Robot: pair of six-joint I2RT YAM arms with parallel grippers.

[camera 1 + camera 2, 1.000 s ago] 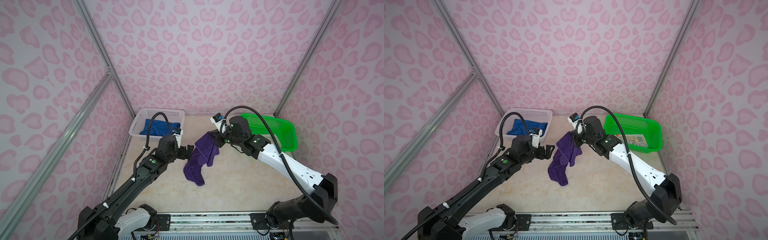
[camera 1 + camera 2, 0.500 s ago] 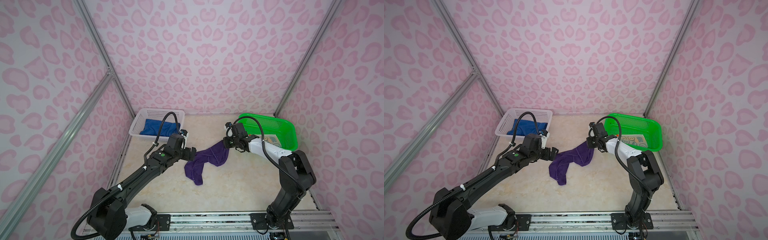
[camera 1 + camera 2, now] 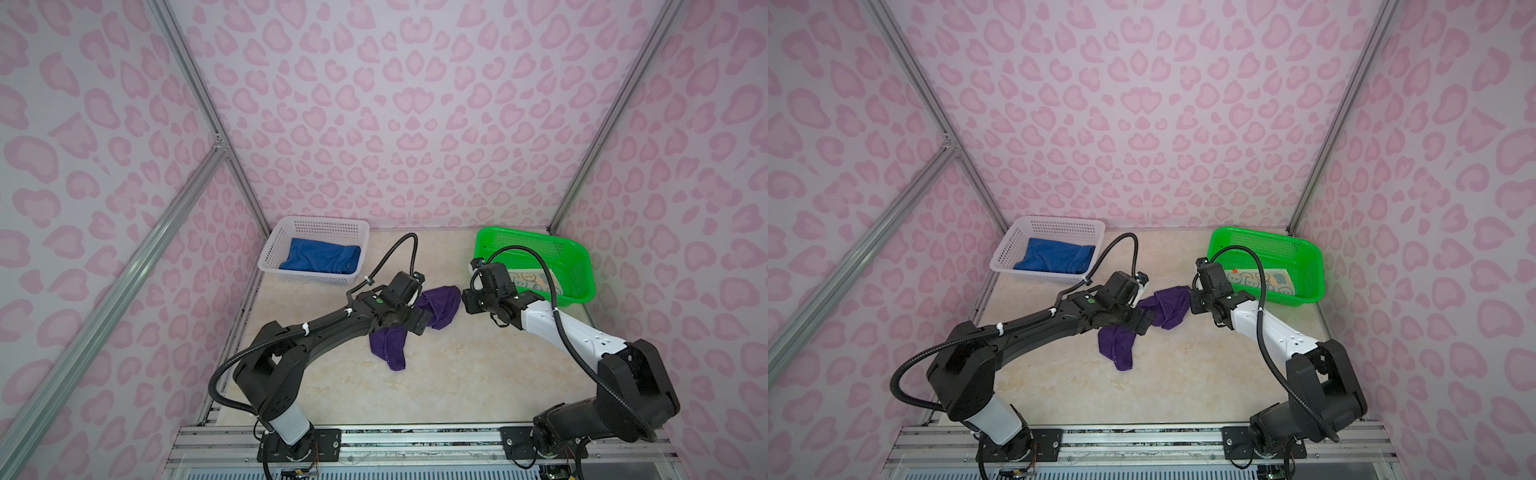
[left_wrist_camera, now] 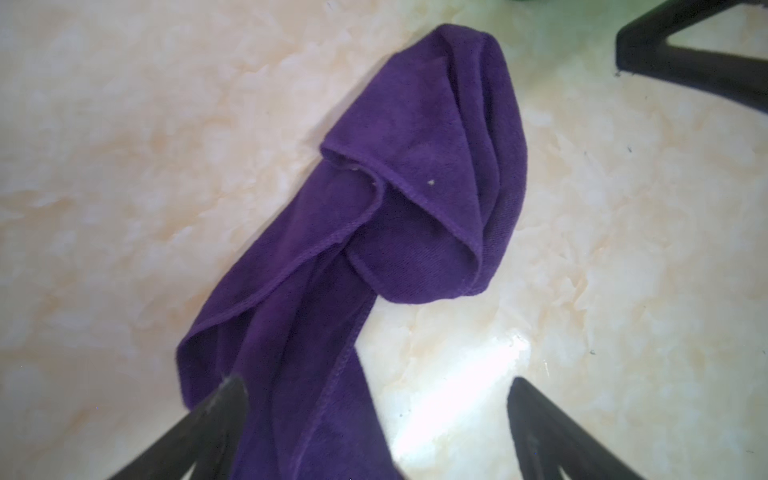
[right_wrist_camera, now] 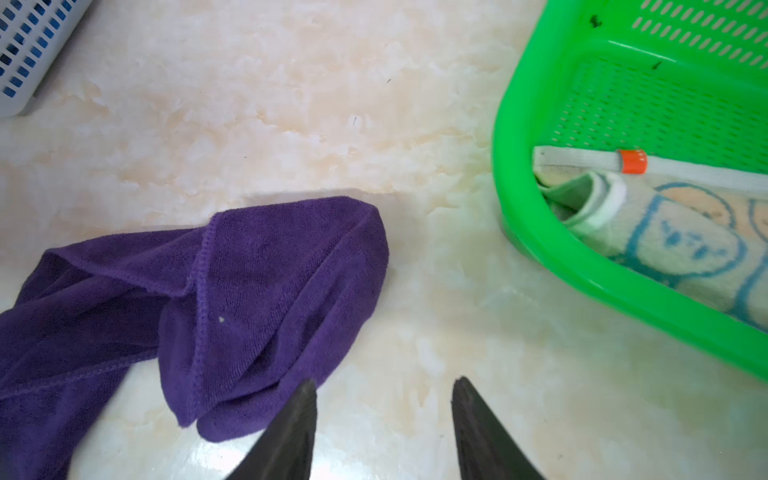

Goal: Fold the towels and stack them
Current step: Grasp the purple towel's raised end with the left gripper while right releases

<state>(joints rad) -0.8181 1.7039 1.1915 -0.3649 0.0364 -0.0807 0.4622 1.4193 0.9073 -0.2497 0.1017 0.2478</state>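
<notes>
A crumpled dark purple towel (image 3: 441, 306) (image 3: 1169, 308) lies on the marble table between my arms. My left gripper (image 3: 420, 326) (image 3: 1142, 326) hovers over its middle, open. In the left wrist view the purple towel (image 4: 415, 199) runs past one fingertip of the left gripper (image 4: 376, 386). My right gripper (image 3: 465, 301) (image 3: 1194, 302) (image 5: 384, 384) is open and empty, just beside the purple towel (image 5: 270, 291). A blue towel (image 3: 320, 259) (image 3: 1054, 257) lies in the white basket. The teal rabbit towel (image 3: 534, 282) (image 3: 1262, 282) (image 5: 665, 241) lies in the green basket.
The white basket (image 3: 328, 230) (image 3: 1059, 226) (image 5: 25, 50) stands at the back left. The green basket (image 3: 573, 266) (image 3: 1304, 266) (image 5: 509, 124) stands at the back right, close behind my right wrist. Pink patterned walls enclose the table.
My right gripper has opened and let go of the purple towel, which now lies on the table. The left gripper has moved over the towel's middle.
</notes>
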